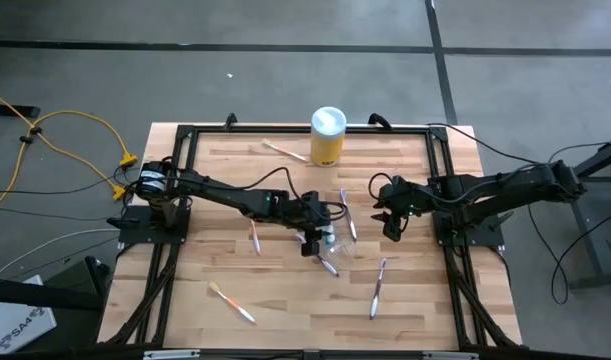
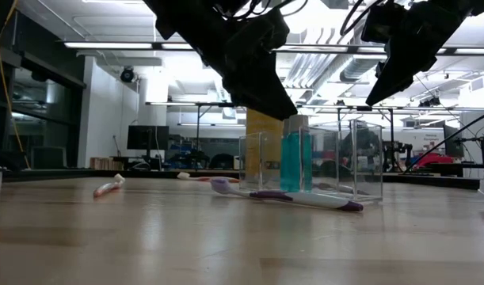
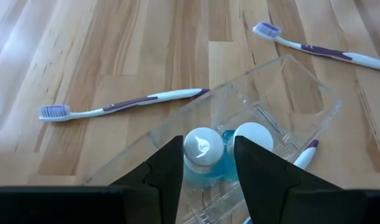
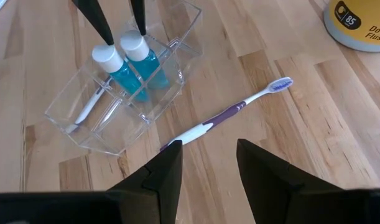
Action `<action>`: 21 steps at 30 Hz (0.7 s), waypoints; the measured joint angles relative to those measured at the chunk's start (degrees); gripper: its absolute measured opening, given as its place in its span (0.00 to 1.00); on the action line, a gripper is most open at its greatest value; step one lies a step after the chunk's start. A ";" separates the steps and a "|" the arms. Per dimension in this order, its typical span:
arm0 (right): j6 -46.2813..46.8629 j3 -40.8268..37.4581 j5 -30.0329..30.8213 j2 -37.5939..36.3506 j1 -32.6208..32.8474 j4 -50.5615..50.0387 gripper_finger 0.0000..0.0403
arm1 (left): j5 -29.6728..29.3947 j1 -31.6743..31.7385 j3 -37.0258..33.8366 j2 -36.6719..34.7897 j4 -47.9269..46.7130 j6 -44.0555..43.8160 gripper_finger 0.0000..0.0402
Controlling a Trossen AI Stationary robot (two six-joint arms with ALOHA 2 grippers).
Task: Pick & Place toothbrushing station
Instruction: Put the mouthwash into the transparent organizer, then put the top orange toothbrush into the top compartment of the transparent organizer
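Note:
A clear plastic holder [image 3: 283, 99] stands mid-table with two blue tubes upright in it, each with a white cap, and a white-handled toothbrush [image 4: 90, 106] on the wood just in front. My left gripper [image 3: 208, 155] is open above the holder, slanting down, its fingers on either side of one tube's cap [image 3: 201, 144]. The second tube [image 3: 253, 134] stands just beside it. My right gripper [image 4: 208, 168] hangs open to the holder's right with nothing between its fingers. It is above a purple and white toothbrush [image 4: 227, 112] that lies flat on the wood. My left gripper has one finger on each side of the white cap [image 3: 201, 144] of one blue tube, coming from above at a slant. Whether either finger touches the cap, I cannot tell. The tube stands upright in the clear holder.
A yellow canister with a white lid [image 1: 327, 135] stands at the far edge. Loose toothbrushes lie about the wood: far [image 1: 285, 150], left of the holder [image 1: 253, 235], near left [image 1: 232, 302] and near right [image 1: 378, 287]. A black frame [image 1: 185, 135] rims the table.

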 joint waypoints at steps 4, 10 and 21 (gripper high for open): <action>0.00 0.00 0.01 0.01 0.00 -0.02 0.36 | -1.15 -0.02 -0.14 -0.32 0.46 1.76 0.35; -0.02 0.00 0.01 0.02 0.02 -0.22 0.36 | -1.51 -0.02 -0.25 -3.20 0.85 3.56 0.35; -0.02 0.00 0.00 0.02 0.02 0.02 0.36 | -1.69 -0.89 -0.18 -9.88 -1.68 5.24 0.34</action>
